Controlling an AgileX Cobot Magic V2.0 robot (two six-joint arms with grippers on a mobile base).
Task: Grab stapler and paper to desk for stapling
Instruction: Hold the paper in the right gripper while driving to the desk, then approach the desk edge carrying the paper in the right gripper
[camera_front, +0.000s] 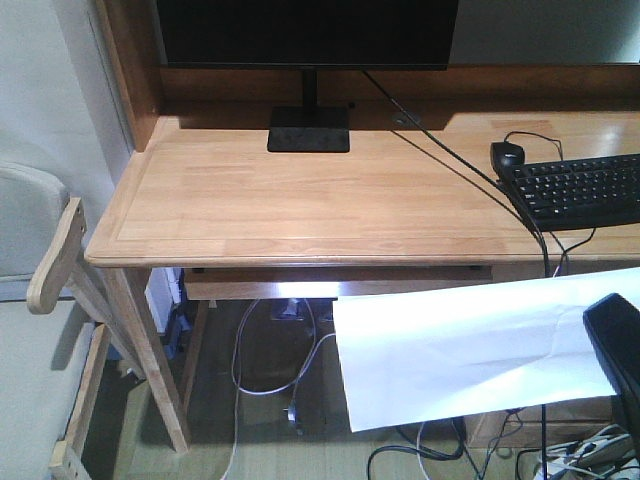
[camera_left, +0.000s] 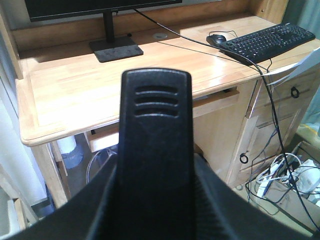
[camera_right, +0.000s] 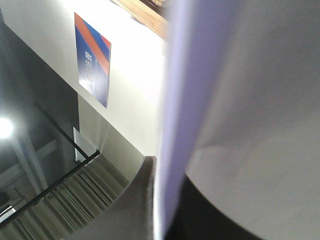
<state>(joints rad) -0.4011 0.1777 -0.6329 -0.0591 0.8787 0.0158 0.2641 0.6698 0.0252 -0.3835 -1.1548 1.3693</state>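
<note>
Two things are not on the desk (camera_front: 300, 200) yet. Left jaws pinch the stapler (camera_left: 155, 125). Right jaws hold the paper (camera_front: 470, 345) low, in front of the desk edge. Floppy paper could bump that edge and bend.

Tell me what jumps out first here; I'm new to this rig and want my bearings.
The white paper hangs in mid-air at lower right of the front view, just in front of the desk. In the left wrist view, the black stapler fills the centre foreground, with the monitor and keyboard on the desk behind.
</note>
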